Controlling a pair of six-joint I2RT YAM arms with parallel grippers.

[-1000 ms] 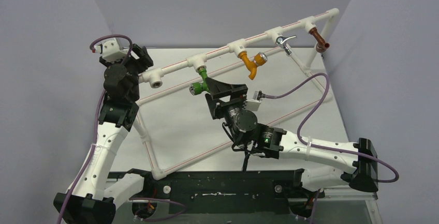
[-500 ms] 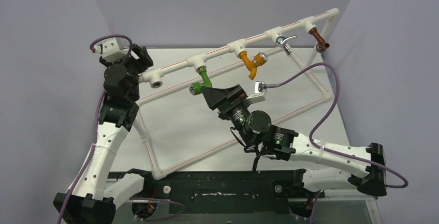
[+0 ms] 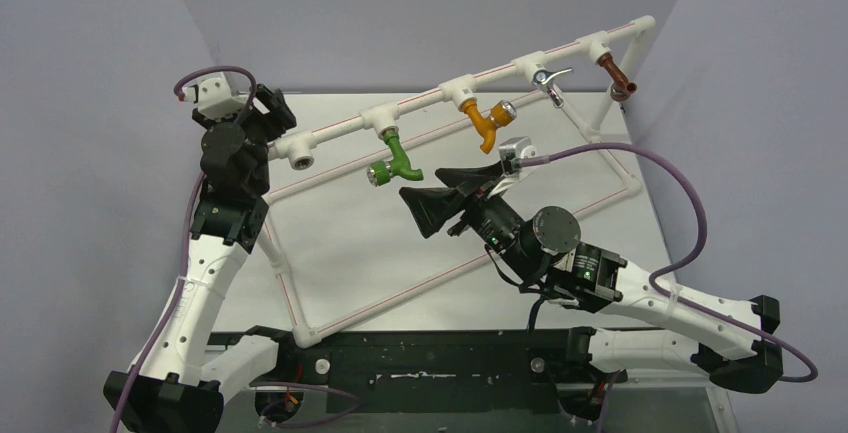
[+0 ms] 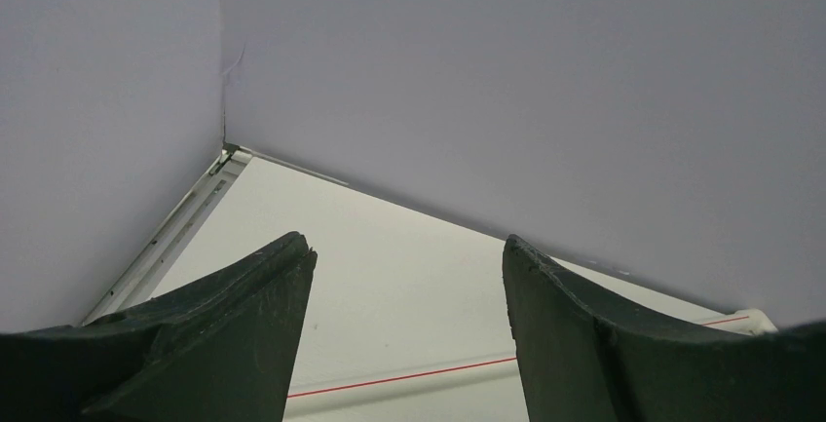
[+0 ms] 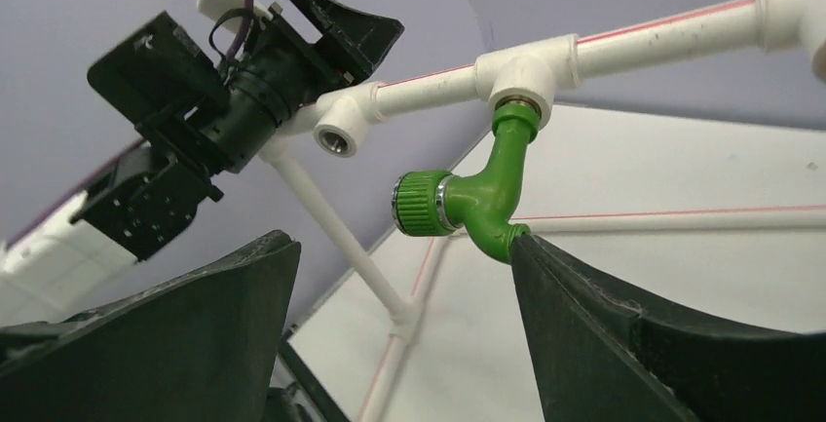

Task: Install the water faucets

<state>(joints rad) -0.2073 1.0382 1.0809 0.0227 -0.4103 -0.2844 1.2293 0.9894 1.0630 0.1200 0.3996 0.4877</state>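
our right gripper [image 3: 415, 213] stood open, gripping nothing, near the green faucet [image 3: 393, 158], which hung from a tee [image 3: 382, 118] on the pipe rail [image 3: 335, 135] by the table [image 3: 350, 243]'s far edge; left gripper [image 4: 407, 256] open too. we judged threading nearly done; next, regrip squarely and tighten

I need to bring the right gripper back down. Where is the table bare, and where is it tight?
Bare table lies inside the pipe frame, between the left arm and the open right gripper. It is crowded along the top rail, where the green faucet and the orange faucet hang.
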